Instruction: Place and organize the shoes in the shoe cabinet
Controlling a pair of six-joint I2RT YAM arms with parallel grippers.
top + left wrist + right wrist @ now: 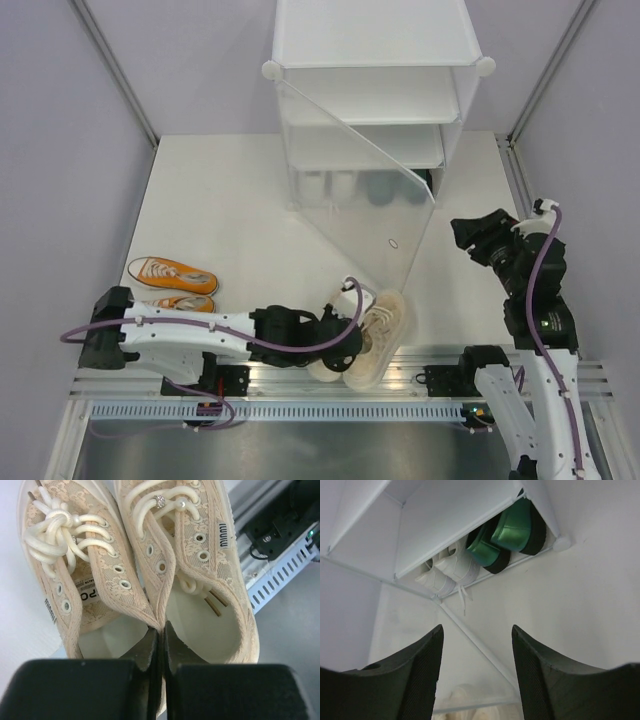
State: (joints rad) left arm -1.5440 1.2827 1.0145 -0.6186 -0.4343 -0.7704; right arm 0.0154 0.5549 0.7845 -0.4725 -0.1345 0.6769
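Collars of the two cream lace-up sneakers (195,555) were pinched together in the left jaws, the pair at the near edge of the worktop (230,200). The right jaws stood apart, empty, facing the shoe cabinet (375,30), whose bottom tier held white sneakers (447,570) beside dark green heels (507,535). Orange sneakers (172,275) lay on the worktop's left side.

Two cream sneakers (200,555), two orange sneakers (172,275), two white sneakers (455,567), two green heels (512,530), one cabinet (375,67).
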